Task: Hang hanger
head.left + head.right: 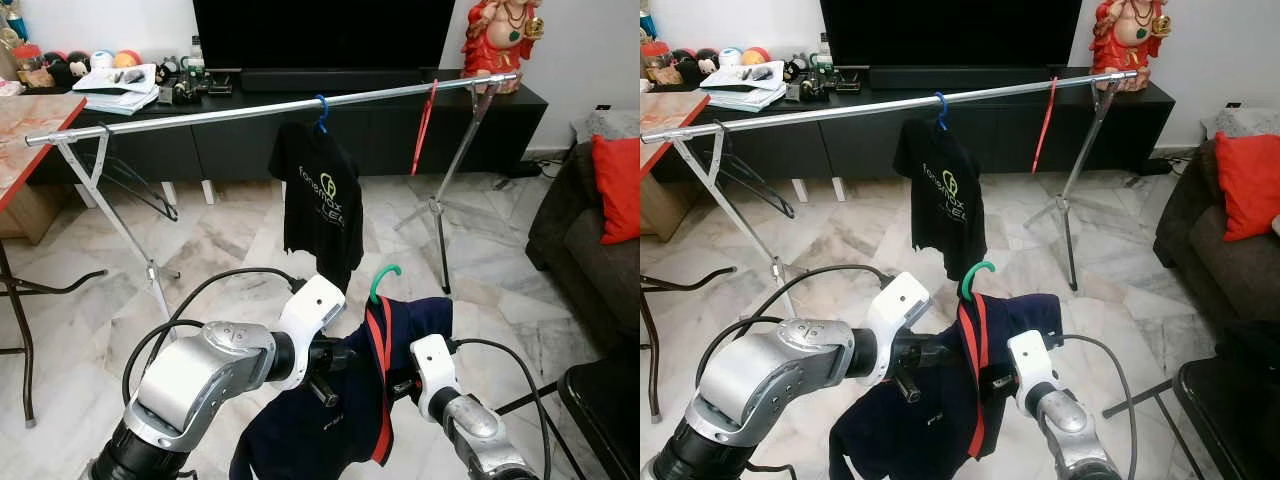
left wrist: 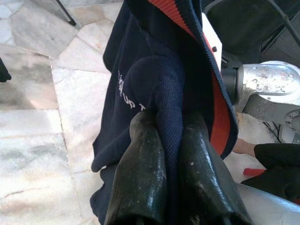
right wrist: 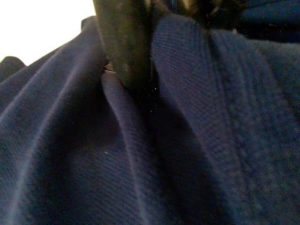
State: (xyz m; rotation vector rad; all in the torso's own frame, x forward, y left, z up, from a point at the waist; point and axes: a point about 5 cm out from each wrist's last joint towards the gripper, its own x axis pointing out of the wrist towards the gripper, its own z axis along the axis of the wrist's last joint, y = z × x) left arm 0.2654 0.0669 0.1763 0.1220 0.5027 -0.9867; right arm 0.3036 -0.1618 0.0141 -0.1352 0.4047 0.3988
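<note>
A navy shirt (image 1: 300, 430) with a red collar hangs on a green hanger (image 1: 384, 275), low in front of me. My left gripper (image 1: 340, 365) grips its left shoulder. In the left wrist view its two black fingers (image 2: 140, 164) are shut on a fold of the navy cloth (image 2: 154, 89). My right gripper (image 1: 398, 388) holds the other side, its finger (image 3: 122, 42) pressed into the cloth. Well above and beyond runs the silver rail (image 1: 230, 113). A black T-shirt (image 1: 322, 200) on a blue hanger (image 1: 321, 110) and a bare red hanger (image 1: 424, 130) hang from it.
Black hangers (image 1: 140, 185) dangle at the rail's left stand. A black TV cabinet (image 1: 380, 120) stands behind the rail. A dark sofa with a red cushion (image 1: 618, 185) is on the right, a table (image 1: 30, 130) on the left and a black seat (image 1: 600, 400) near right.
</note>
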